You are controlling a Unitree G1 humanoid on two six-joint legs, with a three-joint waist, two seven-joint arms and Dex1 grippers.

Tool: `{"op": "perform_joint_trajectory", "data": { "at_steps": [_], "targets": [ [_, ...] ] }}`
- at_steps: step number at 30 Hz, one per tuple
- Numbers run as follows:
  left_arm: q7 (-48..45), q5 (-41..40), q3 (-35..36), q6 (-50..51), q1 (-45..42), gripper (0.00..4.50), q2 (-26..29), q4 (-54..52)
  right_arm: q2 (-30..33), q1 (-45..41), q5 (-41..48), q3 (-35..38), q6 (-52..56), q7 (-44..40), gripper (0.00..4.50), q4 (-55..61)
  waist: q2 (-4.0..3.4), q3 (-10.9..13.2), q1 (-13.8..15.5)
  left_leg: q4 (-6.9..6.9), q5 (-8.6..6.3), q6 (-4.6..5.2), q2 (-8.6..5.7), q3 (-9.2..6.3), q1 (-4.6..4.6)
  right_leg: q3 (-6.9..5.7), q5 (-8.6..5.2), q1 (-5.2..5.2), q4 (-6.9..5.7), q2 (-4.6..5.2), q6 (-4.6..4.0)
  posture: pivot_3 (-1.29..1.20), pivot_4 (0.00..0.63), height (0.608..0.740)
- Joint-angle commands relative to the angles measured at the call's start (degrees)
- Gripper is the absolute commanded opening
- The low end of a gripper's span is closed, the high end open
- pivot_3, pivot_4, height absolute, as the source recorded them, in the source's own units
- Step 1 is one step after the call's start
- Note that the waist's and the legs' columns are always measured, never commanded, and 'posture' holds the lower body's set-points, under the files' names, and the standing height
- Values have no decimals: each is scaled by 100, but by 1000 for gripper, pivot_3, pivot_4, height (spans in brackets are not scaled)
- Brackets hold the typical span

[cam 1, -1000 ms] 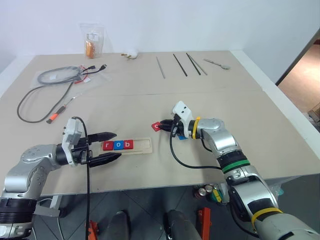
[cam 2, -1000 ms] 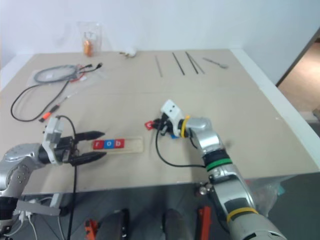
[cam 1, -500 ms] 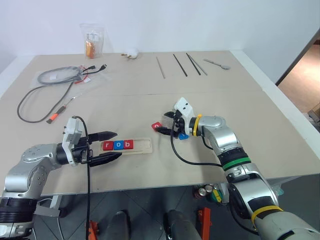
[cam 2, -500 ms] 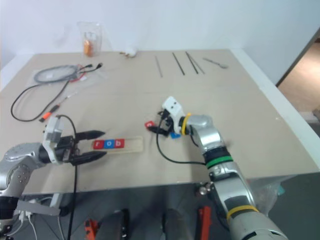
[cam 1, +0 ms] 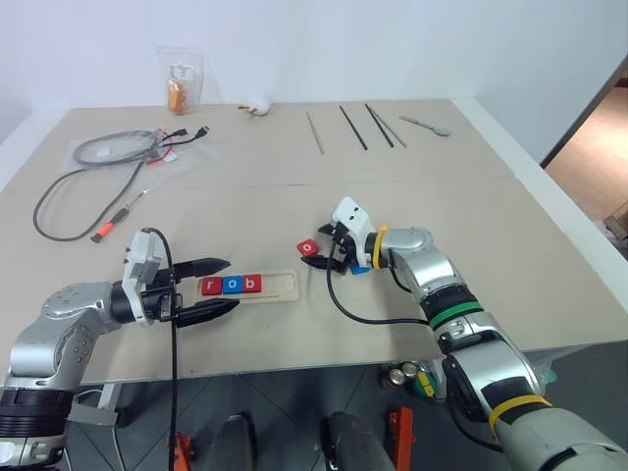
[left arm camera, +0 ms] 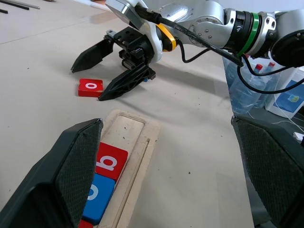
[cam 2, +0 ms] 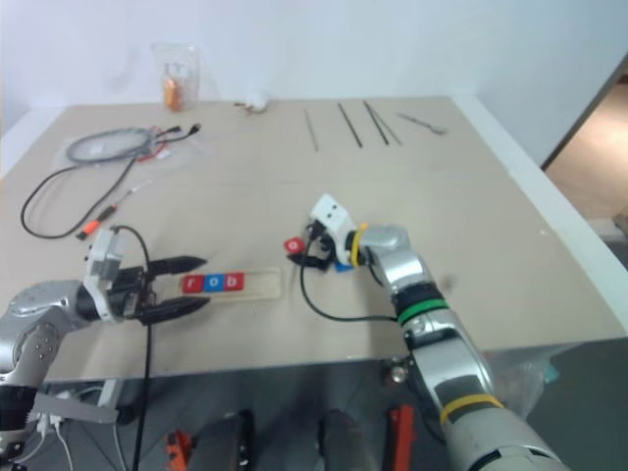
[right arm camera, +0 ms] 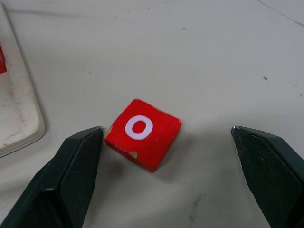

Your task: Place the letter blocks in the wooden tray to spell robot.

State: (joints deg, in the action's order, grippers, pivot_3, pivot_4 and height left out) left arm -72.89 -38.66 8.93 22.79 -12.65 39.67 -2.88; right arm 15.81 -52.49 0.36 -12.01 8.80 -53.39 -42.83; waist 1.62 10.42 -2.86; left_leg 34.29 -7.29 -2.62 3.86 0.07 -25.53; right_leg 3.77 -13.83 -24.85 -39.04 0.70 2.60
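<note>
The pale cream wooden tray (cam 1: 248, 286) holds a red, a blue and a red letter tile (cam 1: 232, 285) at its left end; its right end lies bare. Bare tabletop separates that end from the loose red square "o" tile (right arm camera: 143, 133) (one corner touching a finger of the spread black right gripper (cam 1: 327, 251)). The black left gripper (cam 1: 218, 286), fingers apart, flanks the tray's left end.

Cream wooden tray (cam 1: 283, 286) holds r, o, b; red o block (cam 1: 309, 248) lies beside it.
</note>
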Motion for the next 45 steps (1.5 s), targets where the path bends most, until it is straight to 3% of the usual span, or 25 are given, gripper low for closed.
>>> {"op": "perform_joint_trajectory", "data": {
  "at_steps": [1, 2, 10, 12, 24, 31, 33, 42, 45],
  "targets": [
    [-32, 6, 76, -99, -7, 4500, 24, -82, -84, -167, 6, 69, -106, 26, 4475, -85, 0, 0, 0, 0, 0, 0, 0, 0, 0, 0, 0, 0, 0, 0, 0, 0, 150, 740],
    [-35, 8, 79, -104, 0, 4500, 26, -78, -93, -176, 16, 82, -107, 22, 4230, -95, 0, 0, -1, 0, 0, 0, 0, 0, 0, 0, 0, 0, 0, 0, 0, 0, 150, 740],
    [-40, 16, 86, -137, -7, 4500, 15, -26, -9, 20, 230, 143, 108, -390, 4230, 343, 0, 0, -1, 0, 0, 0, 0, 0, 0, 1, 2, 0, 0, 0, 0, 0, 150, 740],
    [-42, 23, 75, -143, 0, 4500, 5, -24, -3, 57, 189, 149, 163, -294, 3743, 410, 0, 0, 0, 0, 0, 0, 0, 0, 0, 1, 1, 0, 0, 0, 0, 0, 150, 740],
    [-106, 93, 40, -198, -20, 4500, -33, 55, 22, 913, 251, 74, 803, 46, 3743, 1856, 0, 0, 9, 0, 0, 0, 0, -1, -1, 2, 0, 0, 0, 0, 1, 0, 150, 740],
    [-140, 127, 13, -237, -57, 4500, -62, 118, 0, 876, 314, 202, 871, 193, 1540, 1840, 0, 0, 8, 2, 0, 0, 0, 0, -1, 2, 1, 0, 0, 0, -1, 0, 150, 740],
    [-144, 139, 10, -247, -49, 4500, -82, 123, 7, 843, 319, 197, 852, 210, 1168, 1789, 0, 0, 8, 2, 0, 0, 0, 0, -1, 2, 1, 0, 0, 0, -1, 0, 150, 740],
    [-131, 175, 41, -270, -9, 4500, -121, 93, 160, 730, 304, 244, 799, 312, 1168, 1791, 0, 0, 8, 1, 0, 0, 0, 0, -1, 2, 0, -1, 0, 0, 0, 0, 150, 740],
    [-111, 181, 38, -276, -7, 4500, -140, 78, 402, 894, 347, 301, 1087, 320, 1168, 2275, 0, 0, 9, 2, 0, 0, 0, 0, -1, 2, 0, -1, 1, 1, 0, 0, 150, 740]
  ]
}}
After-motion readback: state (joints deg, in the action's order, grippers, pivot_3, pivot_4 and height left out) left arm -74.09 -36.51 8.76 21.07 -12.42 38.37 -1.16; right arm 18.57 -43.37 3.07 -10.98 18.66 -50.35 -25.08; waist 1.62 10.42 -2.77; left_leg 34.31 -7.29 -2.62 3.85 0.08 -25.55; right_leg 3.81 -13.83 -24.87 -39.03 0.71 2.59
